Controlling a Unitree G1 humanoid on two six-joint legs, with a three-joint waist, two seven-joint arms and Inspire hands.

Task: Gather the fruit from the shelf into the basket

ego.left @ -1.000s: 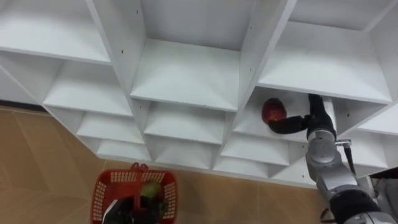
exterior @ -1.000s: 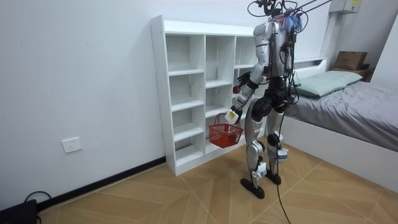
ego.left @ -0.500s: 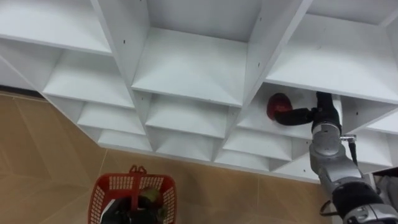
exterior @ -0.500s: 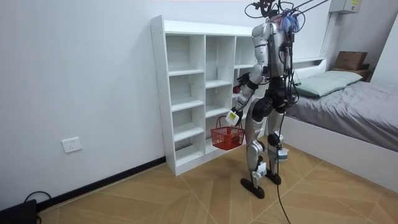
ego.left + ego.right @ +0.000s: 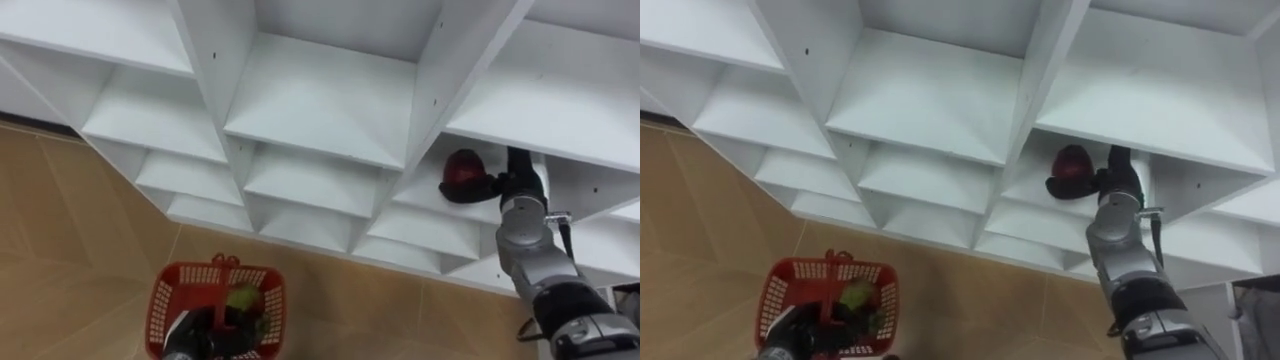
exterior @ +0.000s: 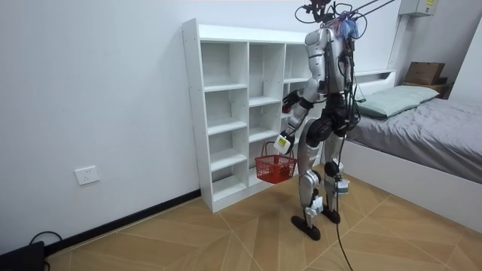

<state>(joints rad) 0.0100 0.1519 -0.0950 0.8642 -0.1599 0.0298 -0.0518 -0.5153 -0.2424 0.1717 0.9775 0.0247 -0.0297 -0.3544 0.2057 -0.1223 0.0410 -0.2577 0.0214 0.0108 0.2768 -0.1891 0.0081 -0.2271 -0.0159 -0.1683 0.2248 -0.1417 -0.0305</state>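
Observation:
A dark red fruit (image 5: 462, 168) sits in a right-hand compartment of the white closet (image 5: 320, 110). My right hand (image 5: 492, 186) reaches into that compartment, its fingers curled under and around the red fruit (image 5: 1072, 160). Low down, my left hand (image 5: 192, 336) holds the handle of a red basket (image 5: 166, 300). A green fruit (image 5: 243, 299) lies inside the basket. In the room view I stand upright facing the closet (image 6: 226, 113), with the basket (image 6: 273, 168) hanging at knee height.
The closet's other compartments (image 5: 190, 120) hold nothing. Wooden floor (image 5: 70, 230) lies below the closet and to my left. A bed (image 6: 422, 128) stands behind me at the room view's right.
The eye view has shifted slightly. My right hand stays around the red fruit in the same compartment. The basket has swung a little at my left side.

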